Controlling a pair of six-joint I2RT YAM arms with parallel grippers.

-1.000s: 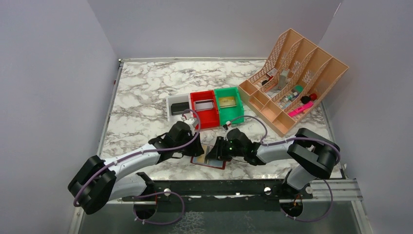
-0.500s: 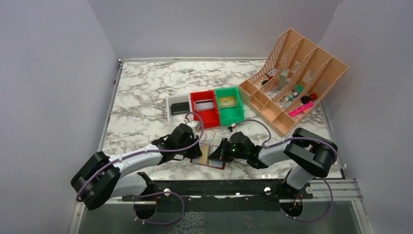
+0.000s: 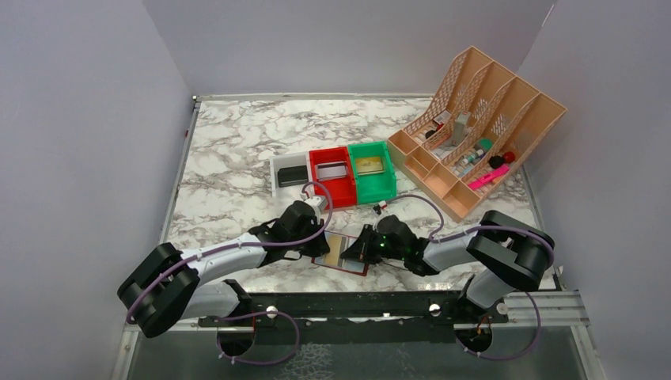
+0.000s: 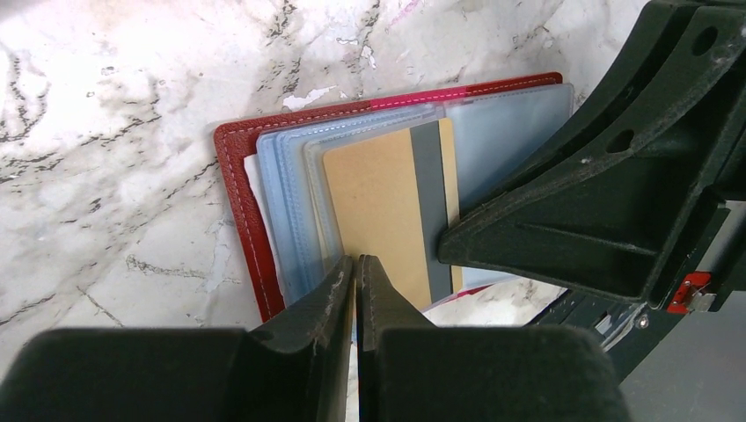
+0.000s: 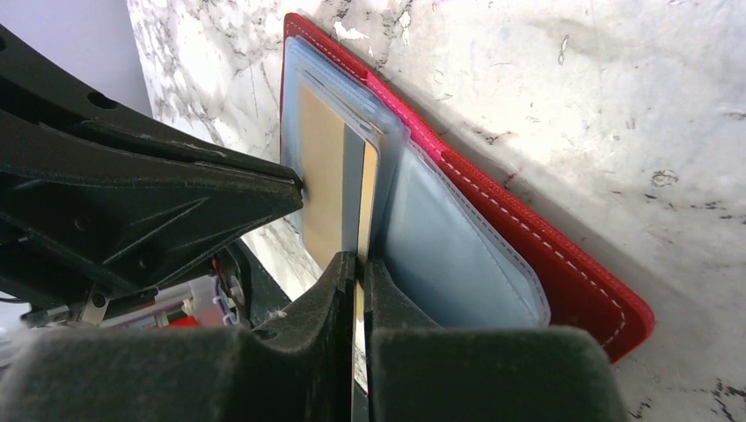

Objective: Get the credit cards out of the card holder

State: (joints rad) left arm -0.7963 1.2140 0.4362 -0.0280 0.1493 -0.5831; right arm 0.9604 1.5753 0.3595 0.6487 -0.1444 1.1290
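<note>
Between the closed fingers of the right gripper sits the gold card; opposite, the left gripper clamps the card holder sleeve. Draw the card straight out, keeping the holder pinned flat.

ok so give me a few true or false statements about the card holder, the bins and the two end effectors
The dark-red folding card holder with light-blue plastic pockets lies open on the marble table: true.
The gold card with a grey stripe lies loose on the table: false, it sits in a pocket, its edge pinched by the right end effector.
The green plastic bin holds another gold card: true.
The left end effector hangs wide open: false, it is shut on a pocket edge of the card holder.
The red plastic bin stands between the green one and a white bin: true.
</note>
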